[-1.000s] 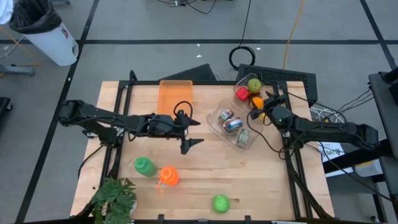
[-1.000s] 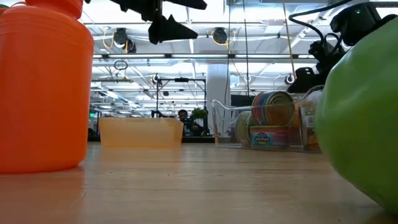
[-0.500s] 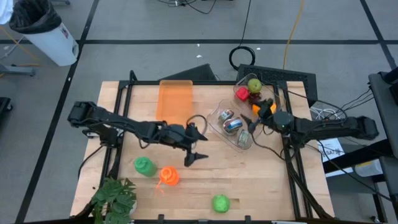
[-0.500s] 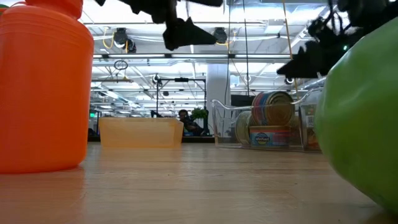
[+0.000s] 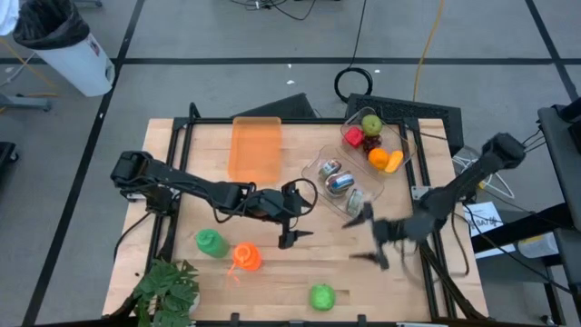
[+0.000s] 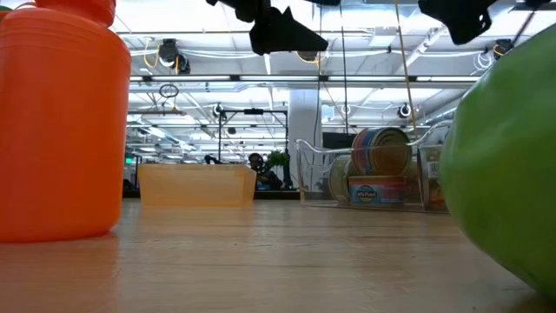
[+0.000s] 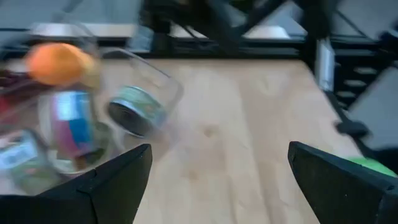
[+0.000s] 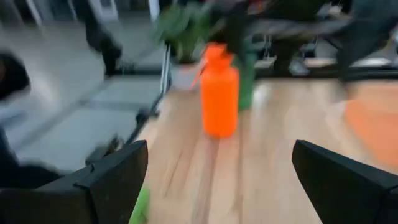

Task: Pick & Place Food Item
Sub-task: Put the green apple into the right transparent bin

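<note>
A round green food item (image 5: 321,296) rests on the wood near the table's near edge and looms large in the low view (image 6: 508,165). An orange bottle (image 5: 245,257) and a green item (image 5: 211,242) stand to its left. My left gripper (image 5: 298,218) hangs open above the table's middle, its wrist view (image 7: 217,180) looking at the cans (image 7: 134,112). My right gripper (image 5: 363,239) hangs open right of the middle, its wrist view (image 8: 221,180) facing the orange bottle (image 8: 219,90). Neither gripper holds anything.
A clear bin of cans (image 5: 340,182) and a clear container of fruit (image 5: 372,141) sit at the far right. An orange bin (image 5: 255,148) lies at the far middle and a plant (image 5: 168,291) at the near left corner. Bare wood (image 5: 290,268) lies between the grippers and the green item.
My right gripper has swung away from the fruit container toward the table's near edge and turned to face the left side, staying open. My left gripper has travelled toward the right and near edges, still open. Only the orange and yellow fruit have moved, within their container.
</note>
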